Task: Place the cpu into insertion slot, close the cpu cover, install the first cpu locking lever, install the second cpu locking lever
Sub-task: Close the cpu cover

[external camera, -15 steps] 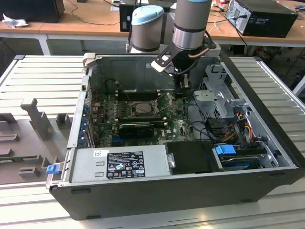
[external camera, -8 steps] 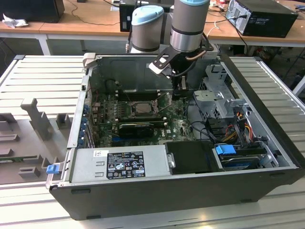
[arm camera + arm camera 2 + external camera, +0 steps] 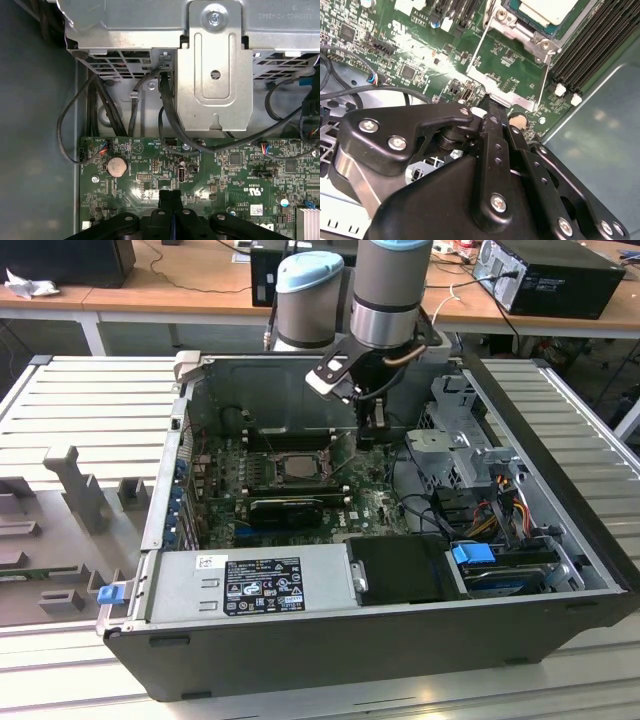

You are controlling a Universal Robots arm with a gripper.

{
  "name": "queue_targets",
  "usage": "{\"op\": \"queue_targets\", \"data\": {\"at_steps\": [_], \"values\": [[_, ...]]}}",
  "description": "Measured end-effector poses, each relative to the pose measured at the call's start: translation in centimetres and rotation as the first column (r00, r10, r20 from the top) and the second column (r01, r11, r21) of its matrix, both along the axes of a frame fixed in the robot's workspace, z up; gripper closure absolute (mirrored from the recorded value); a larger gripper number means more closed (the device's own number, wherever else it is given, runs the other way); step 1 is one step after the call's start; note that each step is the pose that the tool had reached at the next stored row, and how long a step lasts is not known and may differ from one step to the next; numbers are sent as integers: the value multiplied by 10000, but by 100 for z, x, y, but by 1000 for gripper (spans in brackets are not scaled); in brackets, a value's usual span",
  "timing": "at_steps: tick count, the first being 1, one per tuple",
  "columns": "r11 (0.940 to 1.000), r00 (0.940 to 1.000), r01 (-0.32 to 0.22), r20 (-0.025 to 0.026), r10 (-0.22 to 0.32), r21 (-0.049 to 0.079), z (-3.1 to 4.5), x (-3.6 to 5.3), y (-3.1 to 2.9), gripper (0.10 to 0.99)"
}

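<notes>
- My gripper (image 3: 170,195) is closed: in both wrist views I see the two black fingers (image 3: 492,131) pressed flat together with nothing visible between them.
- The fingertips sit right at the free edge of the cpu cover (image 3: 503,93). I can't tell whether they actually touch it.
- The cover is tilted up off the board just ahead of the gripper, not yet down over the chip, and its window shows green motherboard (image 3: 227,172) through it.
- Beyond the cover, the cpu (image 3: 547,9) lies flat in the insertion slot (image 3: 277,468), pale face up.
- A round coin cell (image 3: 116,166) sits on the board close beside the fingertips.
- The long black memory slots (image 3: 592,45) run alongside the socket, further out than the cover.
- Behind the gripper, black cables (image 3: 167,112) lead to a grey metal drive bracket (image 3: 215,75).
</notes>
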State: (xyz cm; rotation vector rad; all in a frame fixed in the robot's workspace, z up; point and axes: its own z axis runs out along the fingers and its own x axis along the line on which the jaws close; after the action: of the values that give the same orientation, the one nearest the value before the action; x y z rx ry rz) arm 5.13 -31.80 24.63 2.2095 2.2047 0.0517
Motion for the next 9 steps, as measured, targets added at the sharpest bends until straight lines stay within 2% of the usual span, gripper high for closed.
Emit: {"op": "queue_targets", "data": {"at_steps": [6, 9], "values": [[10000, 10000, 0, 0, 0, -1, 11, -112, 0, 980], [10000, 10000, 0, 0, 0, 0, 11, -200, 0, 980]]}}
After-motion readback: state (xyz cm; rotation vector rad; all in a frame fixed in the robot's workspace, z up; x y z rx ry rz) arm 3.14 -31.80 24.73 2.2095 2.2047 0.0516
